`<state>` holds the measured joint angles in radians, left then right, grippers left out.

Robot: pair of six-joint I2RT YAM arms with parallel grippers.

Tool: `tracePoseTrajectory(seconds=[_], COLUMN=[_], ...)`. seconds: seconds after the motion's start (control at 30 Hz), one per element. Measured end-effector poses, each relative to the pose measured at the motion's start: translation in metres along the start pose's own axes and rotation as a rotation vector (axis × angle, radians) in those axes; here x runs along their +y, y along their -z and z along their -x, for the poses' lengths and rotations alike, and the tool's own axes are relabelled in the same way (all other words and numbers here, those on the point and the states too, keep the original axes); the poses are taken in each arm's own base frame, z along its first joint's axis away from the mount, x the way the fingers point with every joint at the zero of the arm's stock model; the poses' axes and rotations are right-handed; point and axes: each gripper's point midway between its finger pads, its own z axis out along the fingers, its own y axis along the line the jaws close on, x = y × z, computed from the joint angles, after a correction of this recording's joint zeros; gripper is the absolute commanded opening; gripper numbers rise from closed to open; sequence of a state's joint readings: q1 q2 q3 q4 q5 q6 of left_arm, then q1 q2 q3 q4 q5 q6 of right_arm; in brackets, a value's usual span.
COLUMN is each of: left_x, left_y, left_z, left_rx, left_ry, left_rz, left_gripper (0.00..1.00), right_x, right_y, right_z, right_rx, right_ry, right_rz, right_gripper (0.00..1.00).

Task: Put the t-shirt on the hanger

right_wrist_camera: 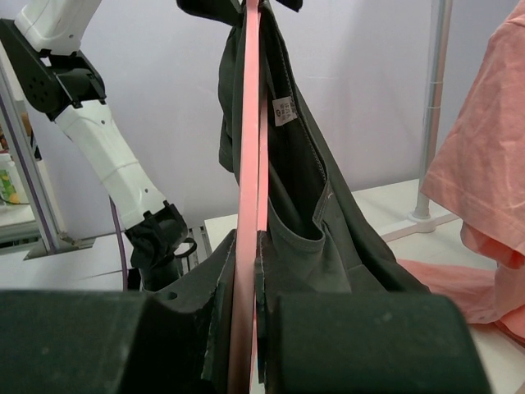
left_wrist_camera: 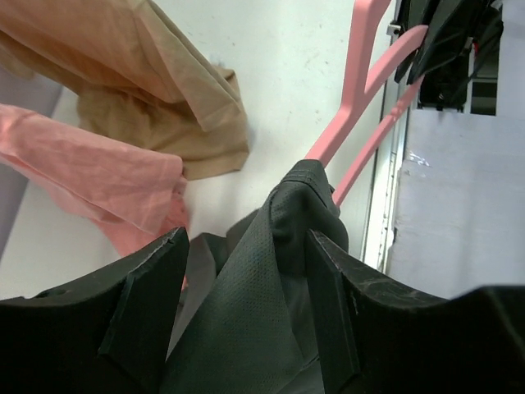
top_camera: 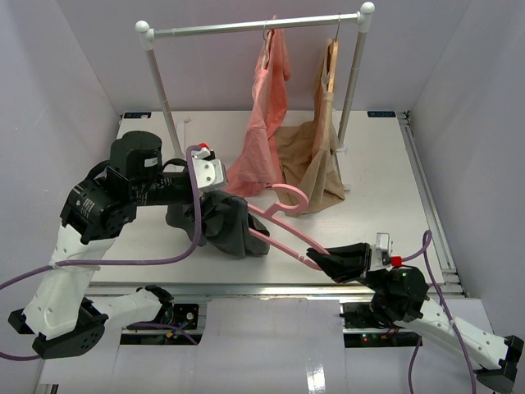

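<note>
From above, the right gripper [top_camera: 321,261] is clamped on one end of the hanger [top_camera: 295,232], near the front edge of the table [top_camera: 385,180], right of centre. The hanger runs up-left from it. Its hook lies just beside the tan garment [top_camera: 316,156], and its far end is inside the t-shirt [top_camera: 225,226]. The left gripper [top_camera: 215,190] dips into the top of the t-shirt, which is bunched left of centre. Bare table lies right of the hanger as far as the right edge. At the back, a salmon garment [top_camera: 267,123] and the tan one hang from a rail [top_camera: 254,27] and trail onto the table beside the t-shirt.

In the left wrist view, the left gripper's [left_wrist_camera: 246,246] fingers [left_wrist_camera: 156,287] stand apart with t-shirt [left_wrist_camera: 295,205] fabric filling the gap. I cannot tell whether they pinch it. A fold drapes over the hanger [left_wrist_camera: 361,90] end just past the fingertips. The right gripper [left_wrist_camera: 447,41] holds the other end at the table [left_wrist_camera: 287,66] edge.

In the right wrist view, the right gripper [right_wrist_camera: 244,254] is closed tight on the hanger [right_wrist_camera: 250,123], which rises straight ahead. The t-shirt [right_wrist_camera: 312,205] hangs on the hanger's far part, mostly to the right, with a white label showing. The salmon garment [right_wrist_camera: 484,164] is at the right.
</note>
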<state>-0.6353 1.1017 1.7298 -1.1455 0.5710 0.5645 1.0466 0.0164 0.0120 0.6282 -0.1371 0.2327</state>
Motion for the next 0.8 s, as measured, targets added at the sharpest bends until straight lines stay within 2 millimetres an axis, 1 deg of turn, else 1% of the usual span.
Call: tracePoseTrajectory(seconds=[0.07, 0.1, 0.17, 0.2, 0.27, 0.33, 0.4, 0.43, 0.6, 0.63, 0.73, 0.8], left_x=[-0.003, -0.005, -0.014, -0.021, -0.035, -0.045, -0.051, -0.053, -0.061, -0.062, -0.063, -0.065], left_y=[-0.002, -0.003, -0.007, -0.009, -0.013, -0.016, -0.020, -0.022, -0.031, -0.033, -0.037, -0.039], left_z=[-0.007, -0.011, -0.018, -0.023, -0.030, -0.036, -0.042, -0.044, -0.043, -0.042, -0.042, -0.045], left_rx=[0.020, 0.030, 0.044, 0.049, 0.058, 0.062, 0.066, 0.066, 0.027, 0.020, 0.011, 0.008], left_ry=[0.020, 0.029, 0.057, 0.080, 0.128, 0.168, 0.196, 0.206, 0.238, 0.248, 0.278, 0.292], left_rz=[-0.012, -0.018, -0.065, -0.102, -0.167, -0.213, -0.243, -0.256, -0.313, -0.319, -0.335, -0.340], left_gripper=[0.37, 0.31, 0.20, 0.15, 0.09, 0.13, 0.22, 0.24, 0.27, 0.29, 0.41, 0.51], right_x=[0.001, 0.001, -0.002, -0.005, -0.013, -0.018, -0.019, -0.019, -0.015, -0.016, -0.019, -0.021], right_y=[0.000, 0.000, 0.000, 0.000, 0.001, 0.002, 0.002, 0.002, -0.004, -0.005, -0.008, -0.009], right_z=[-0.003, -0.005, -0.008, -0.011, -0.018, -0.025, -0.030, -0.032, -0.028, -0.027, -0.022, -0.022], right_rx=[0.013, 0.020, 0.033, 0.044, 0.069, 0.098, 0.119, 0.128, 0.146, 0.149, 0.166, 0.183], right_ry=[0.002, 0.003, 0.016, 0.028, 0.051, 0.072, 0.086, 0.091, 0.113, 0.122, 0.146, 0.158], right_rz=[0.009, 0.012, 0.001, -0.014, -0.044, -0.064, -0.062, -0.060, -0.034, -0.037, -0.051, -0.058], right_gripper=[0.08, 0.08, 0.08, 0.08, 0.08, 0.08, 0.08, 0.08, 0.08, 0.08, 0.08, 0.08])
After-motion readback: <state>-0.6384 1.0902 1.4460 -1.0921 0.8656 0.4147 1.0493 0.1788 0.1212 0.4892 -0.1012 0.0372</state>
